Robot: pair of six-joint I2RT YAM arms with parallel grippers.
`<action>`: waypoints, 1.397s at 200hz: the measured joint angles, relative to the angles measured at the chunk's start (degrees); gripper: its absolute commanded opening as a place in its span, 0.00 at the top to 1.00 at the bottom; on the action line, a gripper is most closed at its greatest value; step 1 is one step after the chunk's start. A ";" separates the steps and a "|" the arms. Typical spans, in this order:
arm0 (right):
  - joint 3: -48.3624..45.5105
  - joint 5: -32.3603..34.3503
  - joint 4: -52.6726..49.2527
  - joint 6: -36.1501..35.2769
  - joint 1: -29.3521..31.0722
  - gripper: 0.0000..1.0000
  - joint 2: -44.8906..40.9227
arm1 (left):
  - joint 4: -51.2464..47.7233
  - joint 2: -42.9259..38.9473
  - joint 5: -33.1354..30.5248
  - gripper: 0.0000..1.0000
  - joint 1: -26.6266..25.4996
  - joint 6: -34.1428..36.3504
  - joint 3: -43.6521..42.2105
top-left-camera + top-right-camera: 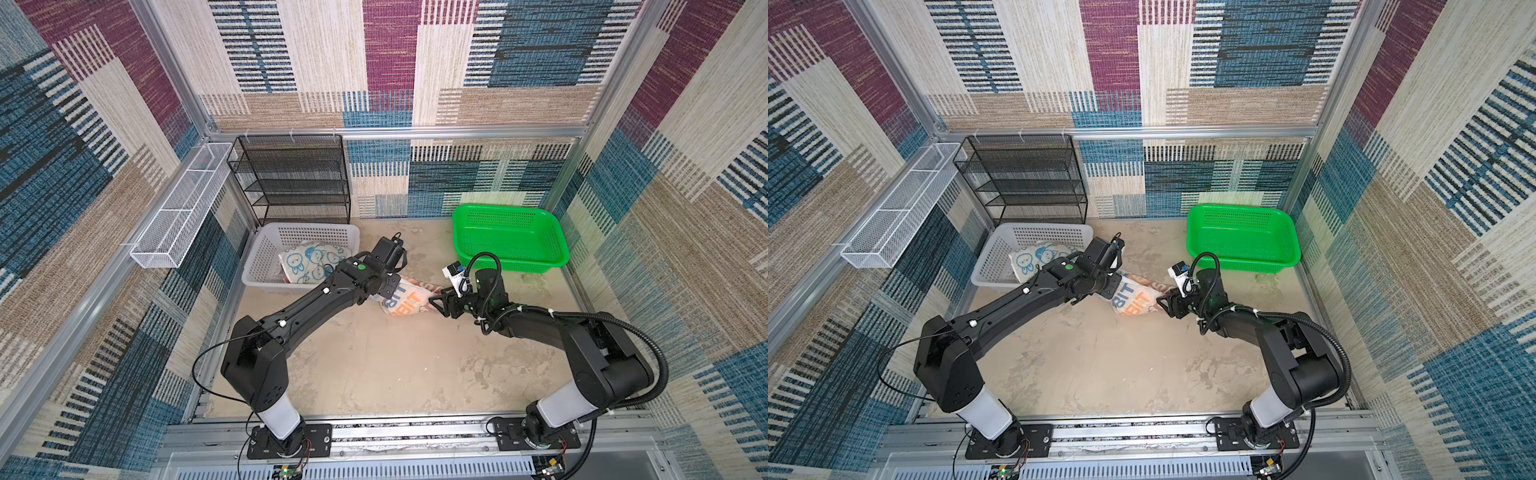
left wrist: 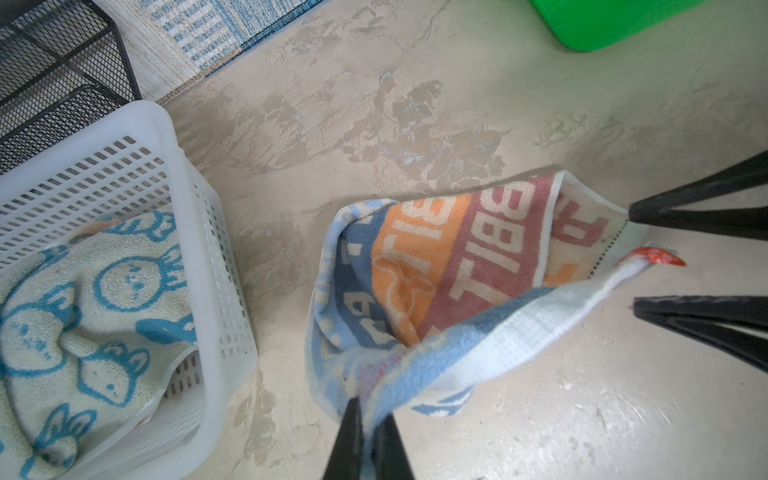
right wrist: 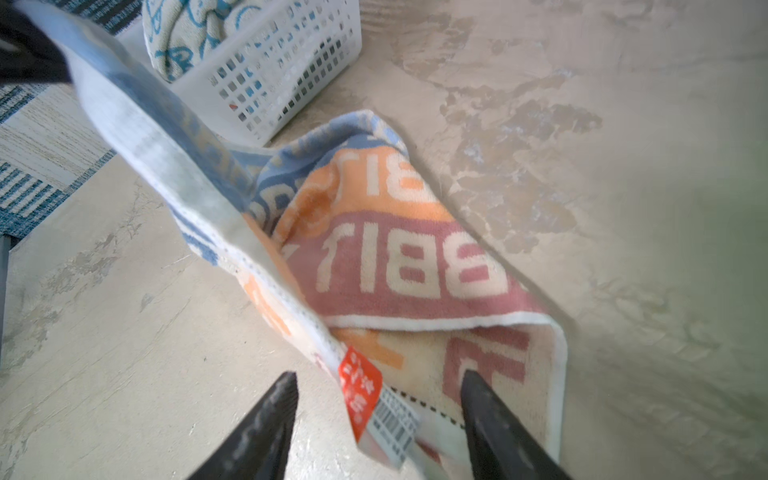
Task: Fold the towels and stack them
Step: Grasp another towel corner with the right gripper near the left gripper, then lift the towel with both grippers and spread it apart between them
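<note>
Plainly, the left gripper (image 2: 369, 409) pinches the striped towel (image 2: 436, 266), but the half-open, empty right gripper (image 3: 379, 374) may catch only its tag (image 3: 359, 390).

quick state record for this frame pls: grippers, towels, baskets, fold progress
left gripper: shut on the blue edge of the striped towel, holding that end raised
right gripper: open, jaws either side of the towel's tagged corner, not clamped
striped towel: crumpled, unfolded, far part resting on the tabletop between the arms
rabbit towel: bunched in the white basket
green basket: no towel seen inside
stack: none yet
</note>
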 measured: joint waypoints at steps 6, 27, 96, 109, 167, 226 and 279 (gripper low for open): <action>-0.11 0.17 -0.02 0.31 0.00 0.44 0.50 | 0.00 0.07 0.00 1.00 0.15 0.00 0.00; -0.35 0.35 -0.37 1.38 0.00 0.49 1.90 | 0.00 0.42 0.00 1.00 0.72 0.00 0.00; -1.95 0.42 0.55 2.69 0.00 0.92 1.57 | 0.28 0.48 0.07 1.00 1.92 -0.24 -0.55; -1.79 0.68 0.55 2.91 0.00 1.00 1.44 | 0.46 0.66 0.07 1.00 2.05 -0.33 -0.55; -1.40 5.35 1.33 4.22 0.00 1.00 -3.28 | 0.55 1.77 0.48 1.00 2.19 -3.45 0.13; 6.08 14.03 -4.57 4.68 0.00 1.00 -11.61 | 0.85 -0.66 2.14 1.00 2.29 -5.79 6.75; 15.47 16.96 -11.85 4.26 0.00 1.00 -15.28 | 0.85 -5.22 5.22 1.00 2.29 -6.21 11.04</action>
